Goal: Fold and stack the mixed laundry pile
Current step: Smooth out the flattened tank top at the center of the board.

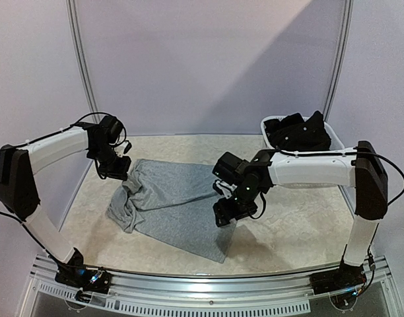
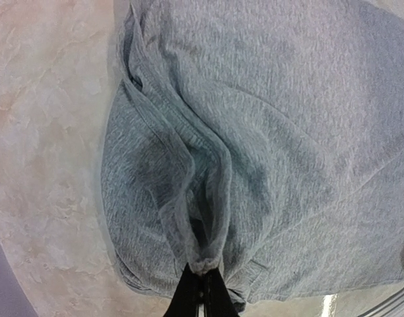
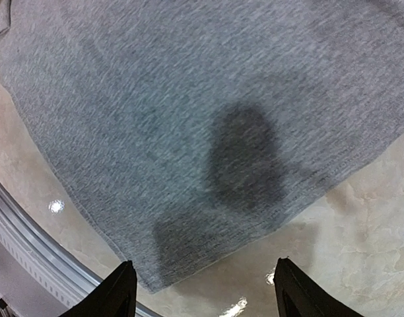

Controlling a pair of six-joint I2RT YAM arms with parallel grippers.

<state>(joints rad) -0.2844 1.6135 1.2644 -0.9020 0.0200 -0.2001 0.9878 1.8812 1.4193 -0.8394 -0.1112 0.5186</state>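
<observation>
A light grey sleeveless top (image 1: 172, 205) lies spread on the table, bunched at its left end. My left gripper (image 1: 116, 173) is shut on a gathered fold of that top (image 2: 205, 264) at its far left corner, and cloth ridges run away from the pinch. My right gripper (image 1: 226, 214) is open and empty, hovering just above the top's near right corner (image 3: 189, 152); its fingertips (image 3: 119, 284) stand wide apart over the hem. A black garment (image 1: 298, 132) fills the basket at the back right. The printed piece is out of view.
A white plastic laundry basket (image 1: 268, 124) stands at the back right, behind my right arm. The marbled table top (image 1: 301, 231) ends at a metal rail (image 1: 208, 276) along the near edge. White walls close in the back and sides.
</observation>
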